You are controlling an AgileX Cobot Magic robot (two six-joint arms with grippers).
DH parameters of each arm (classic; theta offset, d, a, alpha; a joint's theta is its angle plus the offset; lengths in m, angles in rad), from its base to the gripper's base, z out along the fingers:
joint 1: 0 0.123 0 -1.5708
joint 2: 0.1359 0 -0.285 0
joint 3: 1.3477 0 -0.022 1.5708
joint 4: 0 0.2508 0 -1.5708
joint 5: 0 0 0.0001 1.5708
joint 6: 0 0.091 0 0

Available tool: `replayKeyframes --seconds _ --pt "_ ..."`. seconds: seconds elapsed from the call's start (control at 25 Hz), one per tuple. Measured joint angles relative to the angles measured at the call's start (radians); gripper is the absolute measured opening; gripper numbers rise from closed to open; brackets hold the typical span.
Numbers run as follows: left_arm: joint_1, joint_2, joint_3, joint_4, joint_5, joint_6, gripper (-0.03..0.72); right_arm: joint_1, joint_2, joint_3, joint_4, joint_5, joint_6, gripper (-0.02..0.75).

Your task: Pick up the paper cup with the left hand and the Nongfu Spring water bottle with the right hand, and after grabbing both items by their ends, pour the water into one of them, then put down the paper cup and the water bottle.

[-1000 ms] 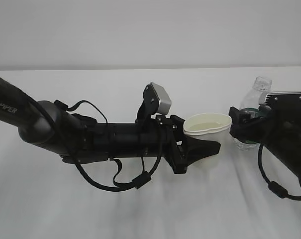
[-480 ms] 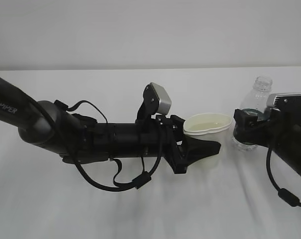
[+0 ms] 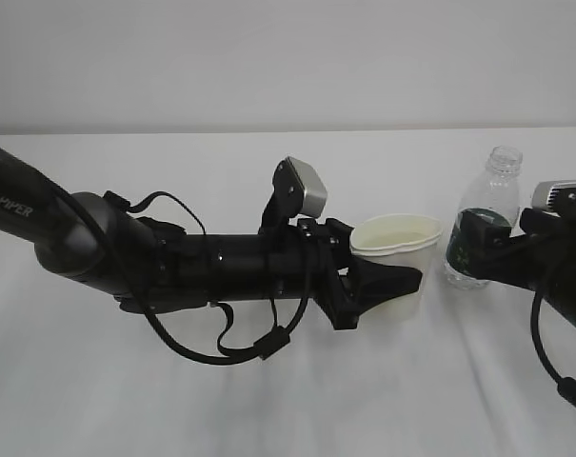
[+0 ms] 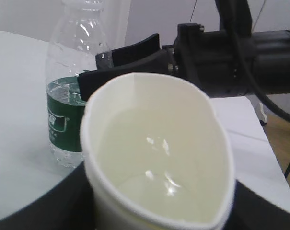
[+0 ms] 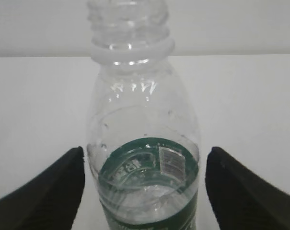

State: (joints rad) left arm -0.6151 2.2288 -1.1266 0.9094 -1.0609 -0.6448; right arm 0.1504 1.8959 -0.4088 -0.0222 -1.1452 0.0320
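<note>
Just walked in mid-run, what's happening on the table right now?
The left gripper holds the paper cup, squeezed out of round, with water in it. The bottle stands upright on the table, uncapped and looking nearly empty. The right gripper is open, its fingers apart on either side of the bottle without touching it. So the pour looks done and the bottle is set down; the cup is not released yet.

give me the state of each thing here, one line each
paper cup: upright, holds water, rim squeezed out of round, gripped by left gripper
water: in the cup
bottle: upright on table, capless, looks nearly empty, not held
left gripper: shut on cup
right gripper: open, fingers either side of bottle, apart from it
</note>
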Motion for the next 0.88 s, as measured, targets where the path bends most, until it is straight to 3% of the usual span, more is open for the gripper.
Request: replayKeyframes --seconds 0.52,0.88 --pt "0.000 0.000 0.000 -0.053 0.005 0.000 0.410 0.000 -0.192 0.166 0.000 0.000 0.004 0.588" --pt "0.000 -0.032 0.000 -0.075 0.108 0.053 0.410 0.000 -0.306 0.220 -0.027 0.000 0.045 0.588"
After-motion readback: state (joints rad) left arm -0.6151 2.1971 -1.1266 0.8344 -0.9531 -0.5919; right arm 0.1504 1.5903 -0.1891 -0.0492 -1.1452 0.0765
